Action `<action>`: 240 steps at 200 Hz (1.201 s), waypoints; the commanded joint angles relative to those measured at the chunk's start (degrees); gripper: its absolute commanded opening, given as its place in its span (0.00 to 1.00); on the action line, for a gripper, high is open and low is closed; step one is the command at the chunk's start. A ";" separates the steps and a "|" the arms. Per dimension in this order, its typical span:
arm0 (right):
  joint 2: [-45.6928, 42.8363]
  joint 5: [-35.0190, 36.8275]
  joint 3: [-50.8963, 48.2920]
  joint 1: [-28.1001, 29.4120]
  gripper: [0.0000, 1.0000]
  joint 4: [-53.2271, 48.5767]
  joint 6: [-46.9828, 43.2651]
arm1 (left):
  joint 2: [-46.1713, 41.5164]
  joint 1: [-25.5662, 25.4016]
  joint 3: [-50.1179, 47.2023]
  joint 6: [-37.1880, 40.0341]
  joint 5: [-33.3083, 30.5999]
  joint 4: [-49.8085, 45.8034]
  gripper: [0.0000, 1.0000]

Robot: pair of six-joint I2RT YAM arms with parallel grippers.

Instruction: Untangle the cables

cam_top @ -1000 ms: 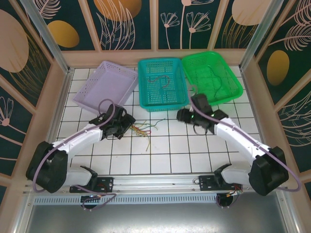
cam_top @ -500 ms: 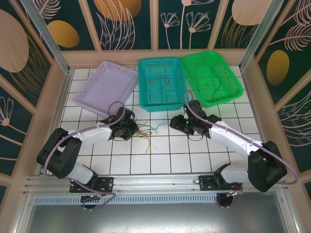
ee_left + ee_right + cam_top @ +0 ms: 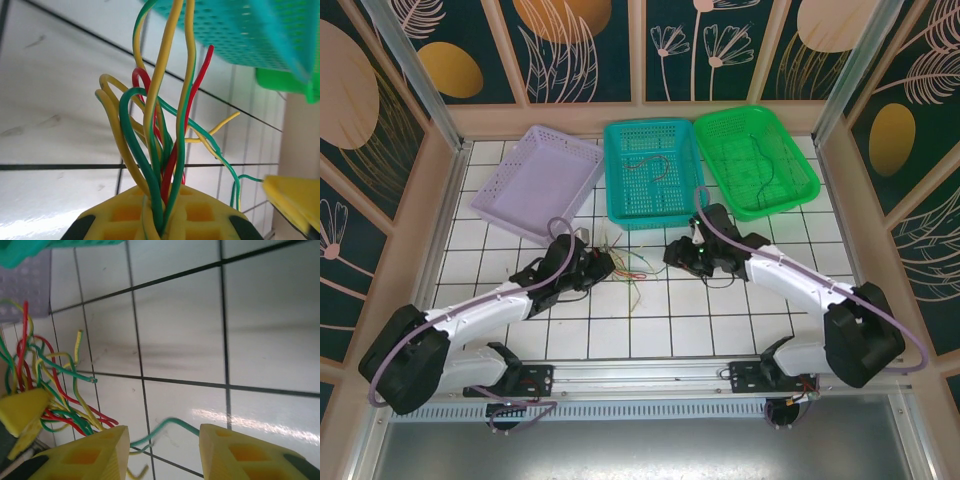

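Left gripper [image 3: 162, 222] pinches the cables [image 3: 159, 135] together, anchoring the bundle above the tiles near the teal basket [image 3: 655, 216]. Right gripper [image 3: 161, 440], jaws spread, is apparently aimed at a loose green strand [image 3: 170, 421].

lilac basket [image 3: 535, 180] | teal basket [image 3: 665, 205] | green basket [image 3: 790, 175] | on white tiled table [image 3: 670, 310]

I count three baskets at the back of the table: one lavender basket [image 3: 535, 180], one teal basket [image 3: 655, 126] and one green basket [image 3: 732, 113]. There are two grippers, the left gripper [image 3: 161, 220] and the right gripper [image 3: 162, 440]. One brown wire [image 3: 642, 160] lies in the teal basket. The tangled cables [image 3: 165, 125] show three colours: yellow, green and red. The strands are too knotted for me to count.
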 commanded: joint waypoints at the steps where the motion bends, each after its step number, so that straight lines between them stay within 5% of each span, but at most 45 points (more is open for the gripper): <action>1: 2.30 -1.56 6.00 2.09 0.41 -1.57 -9.46 | -0.36 -0.37 0.73 8.21 2.57 4.74 0.00; 46: 5.81 -1.94 9.57 3.91 0.41 -3.12 -13.69 | 1.02 -0.31 3.32 12.40 4.71 4.48 0.00; 118: 6.56 7.55 17.77 6.32 0.32 -6.41 -19.92 | 2.13 -0.31 6.59 22.12 9.31 1.22 0.00; 187: 10.51 1.69 17.95 5.87 0.38 -6.37 -21.62 | 4.41 -0.33 9.87 24.09 10.97 0.80 0.00; 240: 11.89 1.95 17.83 4.78 0.16 -4.11 -19.91 | 5.25 -0.35 10.62 24.13 11.51 0.67 0.00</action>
